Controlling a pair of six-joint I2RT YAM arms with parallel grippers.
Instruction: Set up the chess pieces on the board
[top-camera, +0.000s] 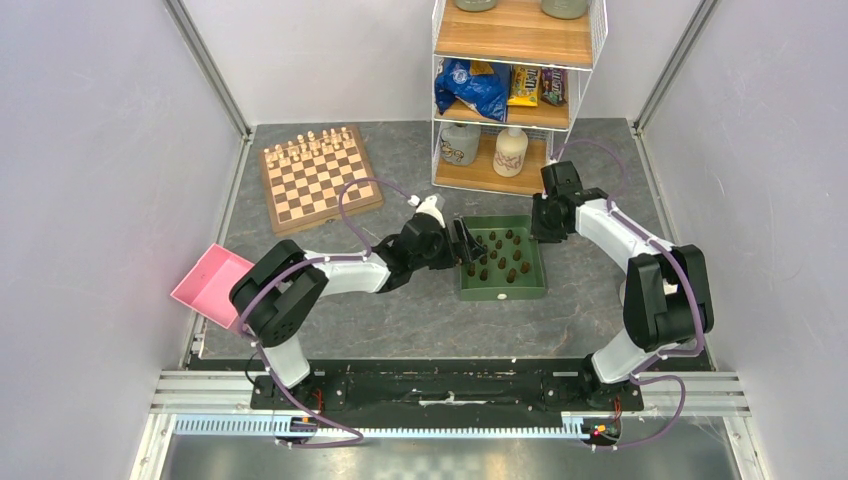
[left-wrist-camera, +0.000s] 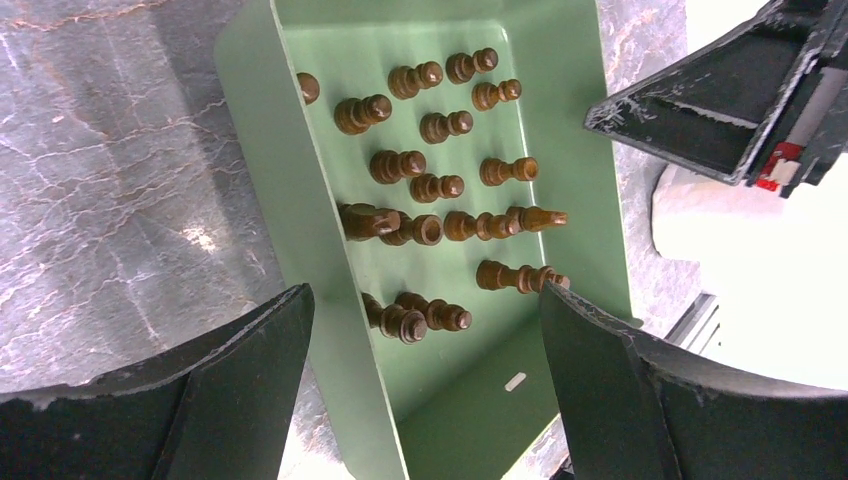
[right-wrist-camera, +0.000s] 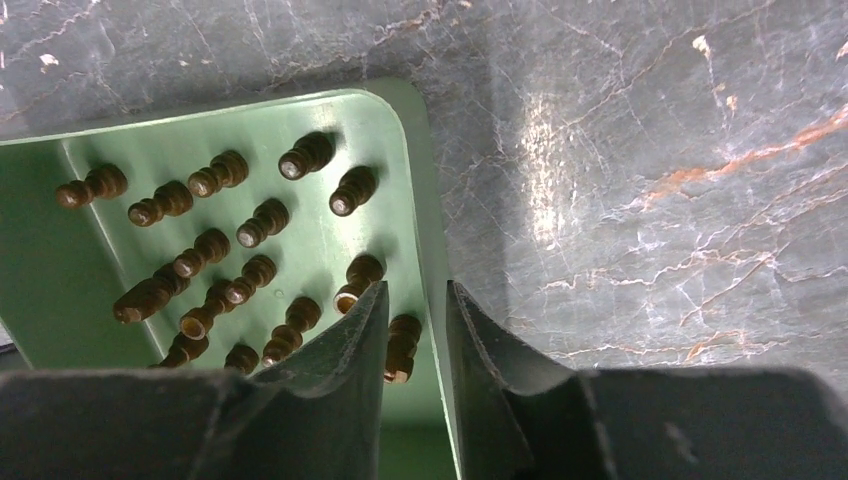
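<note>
Left wrist: our left fingers wide above the chess pieces in the green tray, far from the board; right fingers barely parted astride the tray wall; we'd pick an edge piece.

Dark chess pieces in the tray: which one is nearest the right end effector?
The piece seen in the gap between the right end effector's fingers, beside the tray's rim; the rest lie outside that gap.
</note>
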